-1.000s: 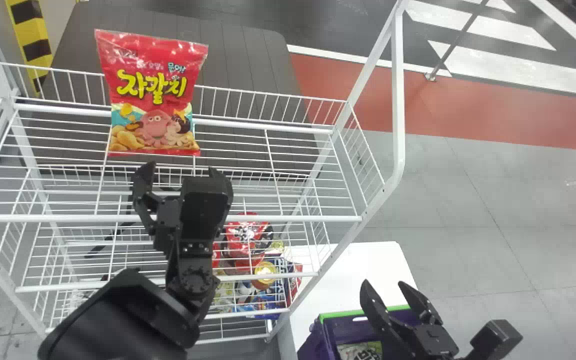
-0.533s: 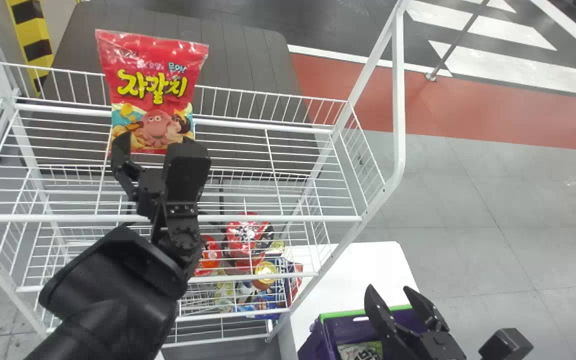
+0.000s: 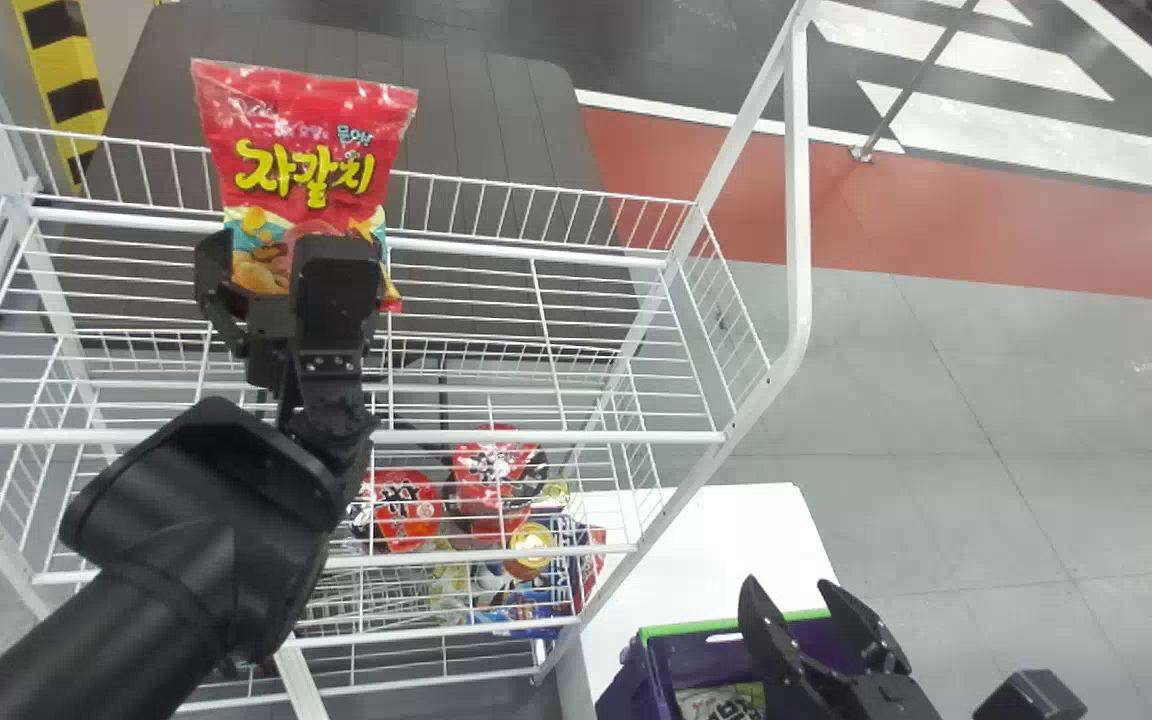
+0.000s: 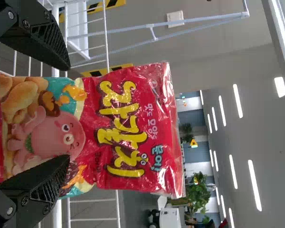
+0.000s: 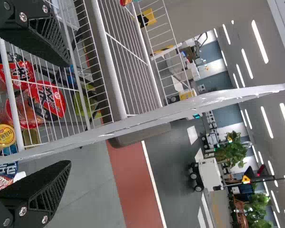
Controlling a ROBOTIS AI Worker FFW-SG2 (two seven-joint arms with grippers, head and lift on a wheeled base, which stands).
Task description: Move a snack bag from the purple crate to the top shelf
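Red snack bag with yellow lettering [image 3: 306, 150] upright on white wire top shelf [image 3: 576, 437]. Left black two-fingered gripper [image 3: 274, 252] before bag's lower part, fingers spread. Right gripper [image 3: 788, 584] near green-rimmed purple plastic crate [image 3: 631, 690], fingers apart.

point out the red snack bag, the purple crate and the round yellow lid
Red snack bag [image 3: 304, 160]: head view, its printed front
Purple crate [image 3: 676, 628]: head view, its green rim
Round yellow lid [image 5: 3, 135]: right wrist view, its middle
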